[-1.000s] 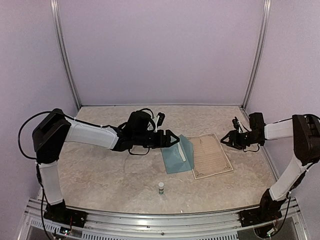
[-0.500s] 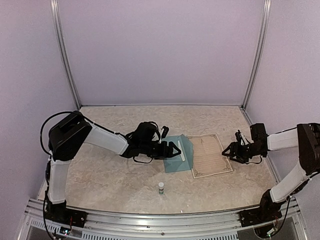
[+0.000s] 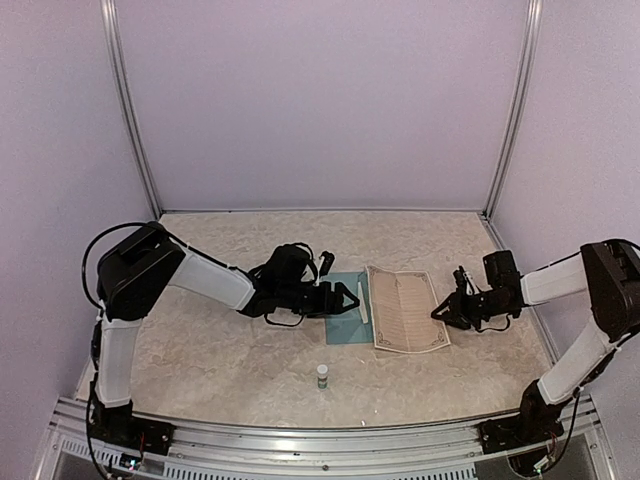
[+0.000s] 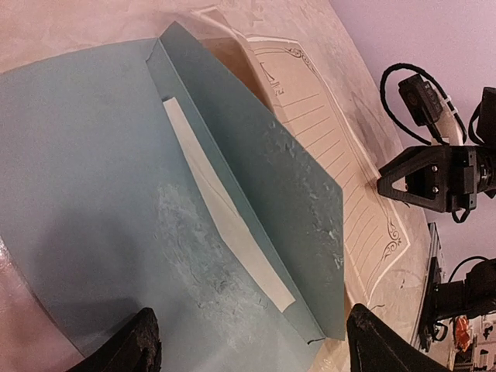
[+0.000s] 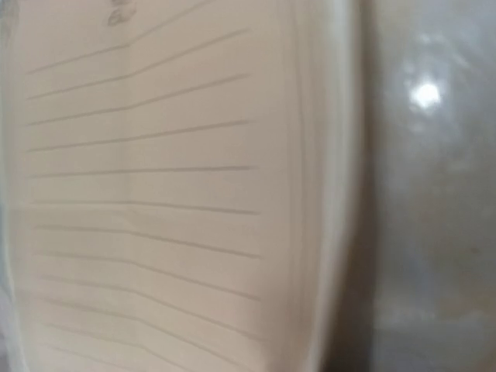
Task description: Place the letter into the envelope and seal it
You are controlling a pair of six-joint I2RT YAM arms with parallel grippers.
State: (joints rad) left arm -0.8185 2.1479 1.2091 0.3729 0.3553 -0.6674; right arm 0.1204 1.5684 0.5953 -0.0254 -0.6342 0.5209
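Envelope [image 3: 345, 330], teal, lies flat near the middle of the table [image 3: 200, 350]. Its pointed flap [image 4: 256, 170] is raised, and a white strip [image 4: 225, 209] shows along the fold. The left gripper [image 3: 350, 300] reaches from 9 o'clock and hangs low over it with its jaws spread wide. In the left wrist view its two fingertips [image 4: 133, 349] stand far apart, with the envelope's body between and ahead of them; whether they touch the paper I cannot tell.

The letter [image 3: 405, 310], cream with ruled lines and an ornate border, lies at 3 o'clock of the envelope, its edge right by the flap. The right gripper [image 3: 447, 310] sits at the letter's 3 o'clock edge. Its wrist view is a blur of ruled sheet, so I cannot tell whether its jaws pinch the letter. A small glue stick [image 3: 322, 375] stands upright at 6 o'clock of the envelope, apart from it.
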